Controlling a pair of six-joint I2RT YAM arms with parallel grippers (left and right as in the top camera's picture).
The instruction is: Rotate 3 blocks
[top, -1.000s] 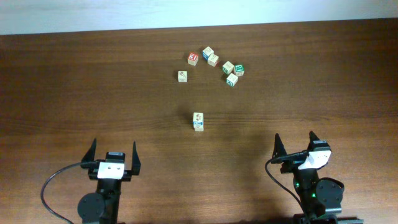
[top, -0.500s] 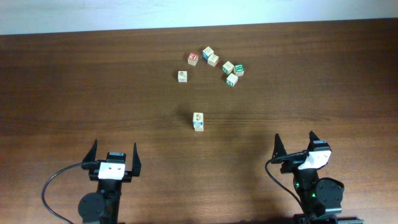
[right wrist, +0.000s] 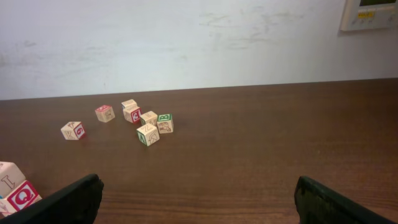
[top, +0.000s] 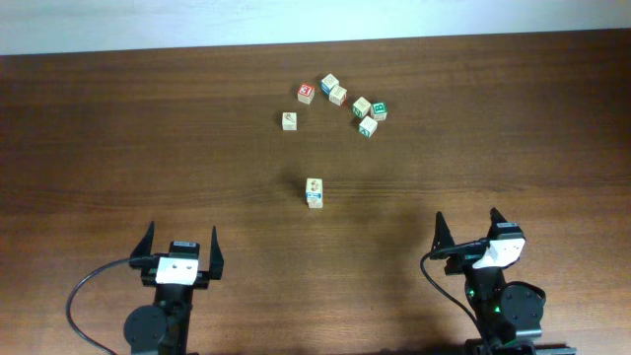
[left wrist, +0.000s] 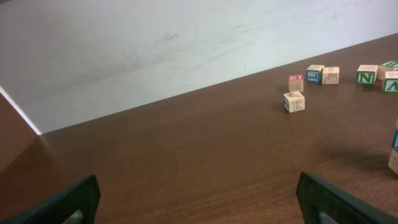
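Wooden alphabet cubes: pale tan-topped cube (top: 289, 119) sits just near-left of the red-faced wooden cube (top: 306, 92), blue-sided cube (top: 329, 84) just right of it, blue-faced cube (top: 314, 193) well nearer the arms. Your left gripper (top: 181, 229) and right gripper (top: 466, 216) gape wide, empty.

I see a dark brown wooden table (top: 118, 148) running up to a scuffed white wall (right wrist: 186, 43), evenly lit; a pale wall panel (right wrist: 368, 14) is mounted there.

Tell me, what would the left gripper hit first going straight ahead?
Probably nothing: the left gripper faces bare table up to the white wall; the blocks sit off to its right.
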